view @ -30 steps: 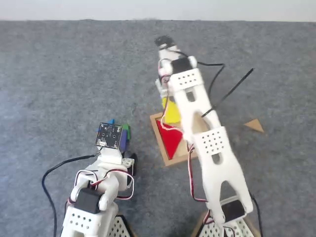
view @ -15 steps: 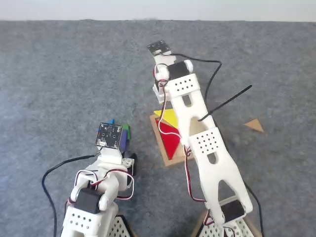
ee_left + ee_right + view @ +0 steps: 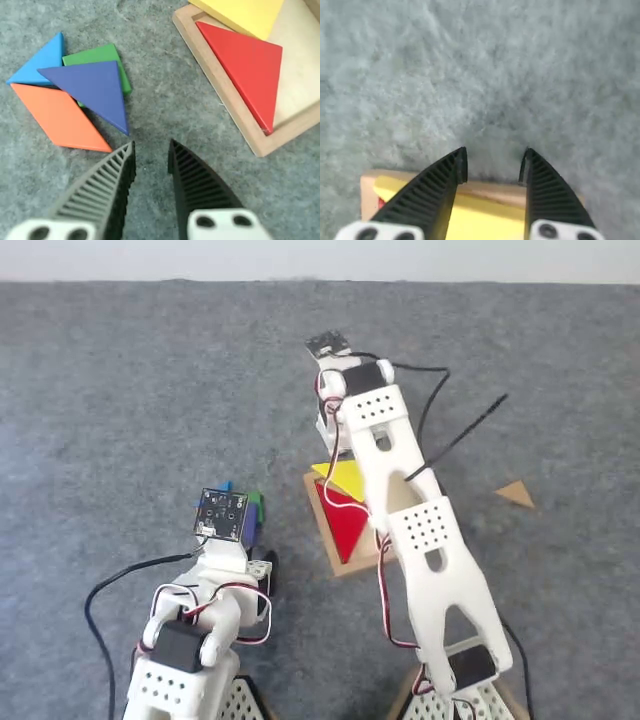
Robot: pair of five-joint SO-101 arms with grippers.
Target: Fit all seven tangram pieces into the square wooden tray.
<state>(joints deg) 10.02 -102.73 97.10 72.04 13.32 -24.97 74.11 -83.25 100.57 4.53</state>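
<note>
High view shows two of the seven pieces laid at the square wooden tray (image 3: 335, 565), with five not yet brought in. The red triangle (image 3: 247, 55) is seen lying flat inside the tray, along the rim on the left arm's side. The yellow piece (image 3: 245, 15) touches it at the tray's far end, where it appears to ride over the rim rather than sit flush, though this cannot be told for certain. The right gripper (image 3: 494, 152) hangs over the tray's far rim, above the yellow piece, its jaws spread fairly wide with nothing between them. The left gripper (image 3: 151, 145) is poised low beside the tray, its jaws narrowly parted and empty. Four pieces are clustered near the tray on that side: a light blue triangle (image 3: 42, 60), a green piece (image 3: 97, 55), a dark blue triangle (image 3: 95, 87) lying over the green one, and an orange parallelogram (image 3: 57, 117). A small tan triangle (image 3: 516, 494) lies alone off the tray's opposite side. Seating the yellow piece is judged to be the step in hand. A gentle press down and inward on the yellow piece is called for next, before the cluster is drawn upon.
</note>
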